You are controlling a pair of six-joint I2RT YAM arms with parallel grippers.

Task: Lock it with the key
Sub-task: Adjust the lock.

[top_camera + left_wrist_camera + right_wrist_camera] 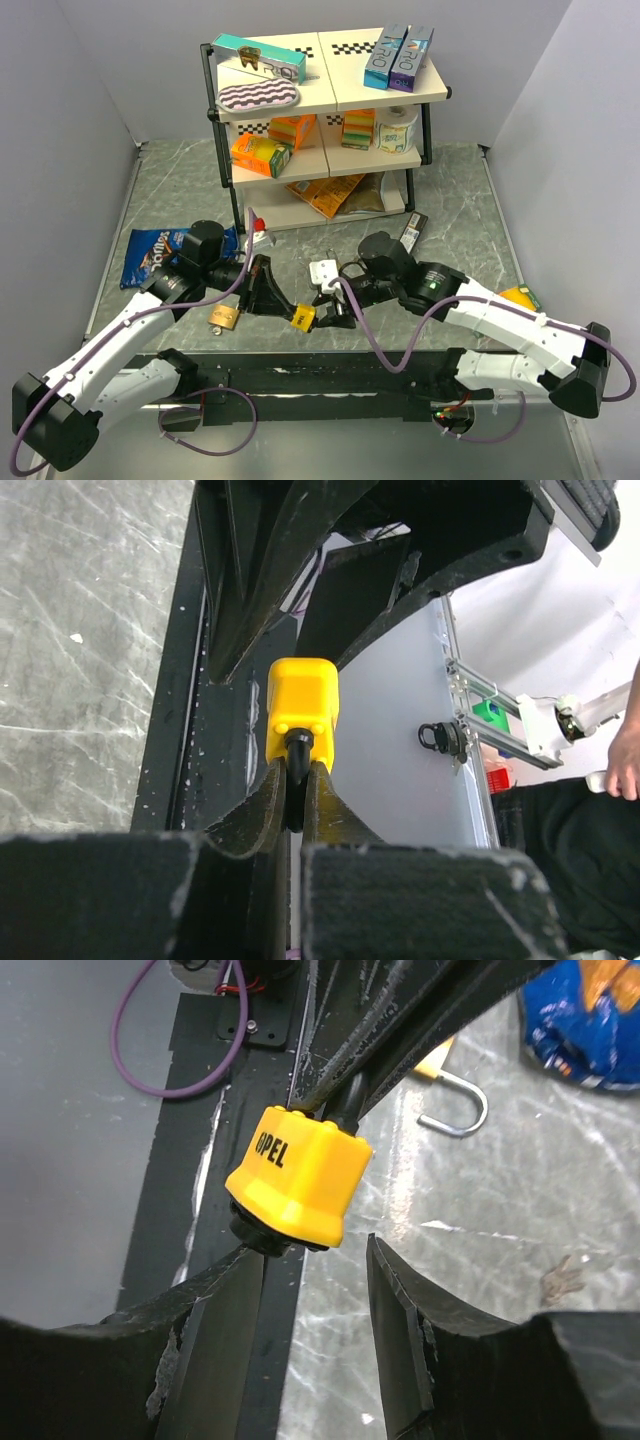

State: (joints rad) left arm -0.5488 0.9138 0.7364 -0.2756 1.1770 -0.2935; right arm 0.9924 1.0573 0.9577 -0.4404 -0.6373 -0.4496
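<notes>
Holding yellow lock (303,317) up just beside brass padlock (225,318), left gripper (290,780) clamped tight on its black loop, probably presenting bottom end to half-open, empty right gripper (312,1252); no key seen.

Black capitals reading "OPEL" run across one face of the yellow plastic cap (290,1175), seen close from the right wrist. We cannot tell whether another letter stands ahead of the O. From above, we make out large pale letters, apparently "ARO", running up the tall blue cardboard box (383,57). The same letters show on the tall purple cardboard box (412,60) just beside it on the top board of the cream-and-black shelf rack (330,100). The long teal cardboard box (262,57) on that board carries similar lettering, too small for us to read. White print on the crumpled blue snack bag (150,255), lying on the grey marbled tabletop (470,210), appears to read "Doritos".
</notes>
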